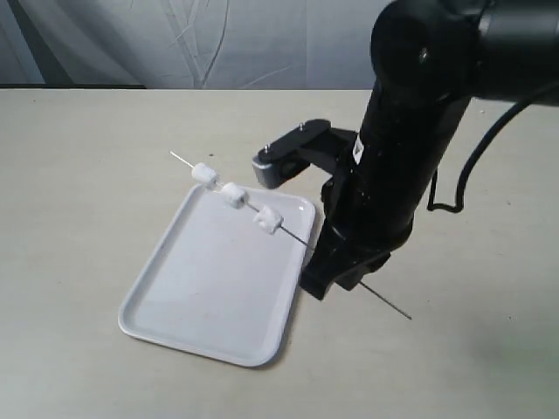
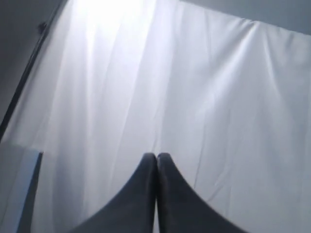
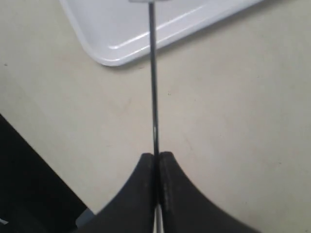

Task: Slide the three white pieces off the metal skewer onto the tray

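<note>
The thin metal skewer (image 1: 297, 234) runs level above the far right corner of the white tray (image 1: 201, 305), with three white pieces (image 1: 232, 195) threaded along its far half. My right gripper (image 1: 336, 272) is shut on the skewer beside the tray's right edge, and a short bare end sticks out behind it. In the right wrist view the skewer (image 3: 153, 82) leaves the shut right gripper (image 3: 157, 155) toward the tray (image 3: 116, 46). The left gripper (image 2: 156, 155) is shut on nothing and faces a white curtain; it does not show in the exterior view.
The tray lies on a beige tabletop (image 1: 79, 209). A white curtain (image 1: 175, 44) hangs behind the table's far edge. The bulky black right arm (image 1: 410, 131) stands over the table to the right of the tray.
</note>
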Controlling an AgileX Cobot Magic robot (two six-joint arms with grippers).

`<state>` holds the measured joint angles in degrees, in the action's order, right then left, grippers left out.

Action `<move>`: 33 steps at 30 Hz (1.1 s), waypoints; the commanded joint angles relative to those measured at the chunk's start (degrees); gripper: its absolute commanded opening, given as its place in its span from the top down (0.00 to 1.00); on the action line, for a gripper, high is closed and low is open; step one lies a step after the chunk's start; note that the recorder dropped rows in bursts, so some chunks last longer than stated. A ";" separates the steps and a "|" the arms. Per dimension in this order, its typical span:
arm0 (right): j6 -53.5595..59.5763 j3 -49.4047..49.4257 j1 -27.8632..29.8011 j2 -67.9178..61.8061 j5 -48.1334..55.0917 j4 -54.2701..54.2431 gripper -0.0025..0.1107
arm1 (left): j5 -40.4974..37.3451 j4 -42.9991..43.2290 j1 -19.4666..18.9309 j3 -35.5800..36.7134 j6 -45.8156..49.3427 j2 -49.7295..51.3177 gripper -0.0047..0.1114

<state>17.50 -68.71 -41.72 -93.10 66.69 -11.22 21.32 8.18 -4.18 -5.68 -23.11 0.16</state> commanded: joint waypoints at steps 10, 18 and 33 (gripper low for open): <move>-3.17 -3.58 -0.05 4.61 2.69 0.02 0.98 | -8.45 91.77 5.24 -25.19 -74.78 31.83 0.96; -3.17 -3.58 -0.05 4.61 3.27 -2.67 0.98 | -14.84 91.77 5.38 -24.81 -82.78 62.10 0.96; -3.17 -3.58 -0.05 4.61 3.25 -2.80 0.98 | -47.98 2.99 5.60 -23.92 -14.66 69.66 0.96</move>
<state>14.37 -71.96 -41.72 -88.90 70.08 -13.96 -29.22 44.51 0.88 -28.88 -64.80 69.63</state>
